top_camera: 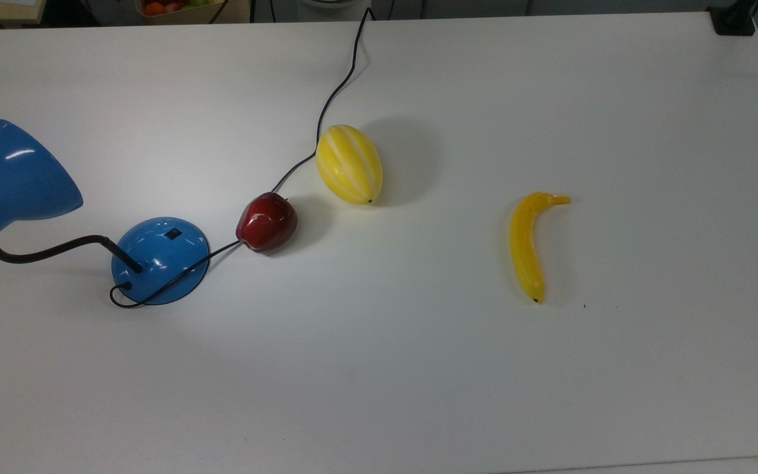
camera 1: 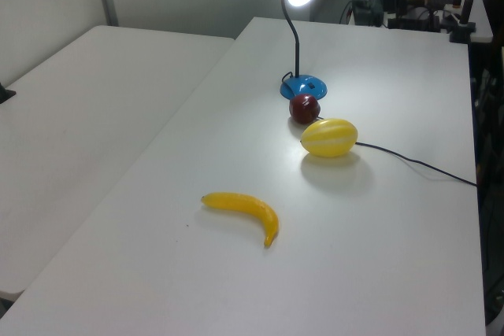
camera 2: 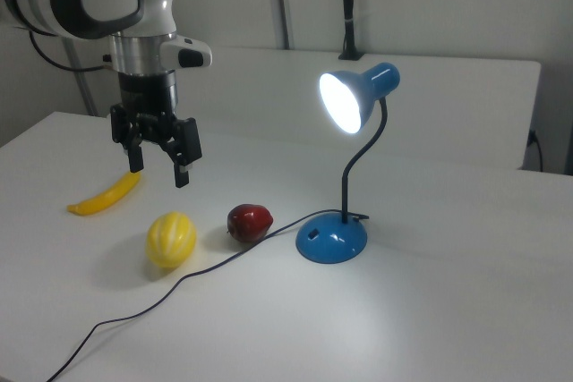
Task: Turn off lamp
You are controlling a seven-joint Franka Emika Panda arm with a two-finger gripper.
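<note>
Clearly the lamp (camera 2: 345, 158) is lit, and our claw (camera 2: 158, 164) hangs open and empty above the bench (camera 2: 430, 310), far from the banana (camera 2: 106, 195). The lamp's blue base (camera 2: 330, 239) with its black switch (top_camera: 172, 233) lies toward the right view's right, past the yellow melon (camera 2: 171, 238) and red apple (camera 2: 249, 222). The bench is plain white, with the black cord (top_camera: 333, 99) trailing across it; behind stand pale walls.

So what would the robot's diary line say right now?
lamp: lit | switch: untouched | pincer: open, in the air above the table, holding nothing | apple beside lamp base
</note>
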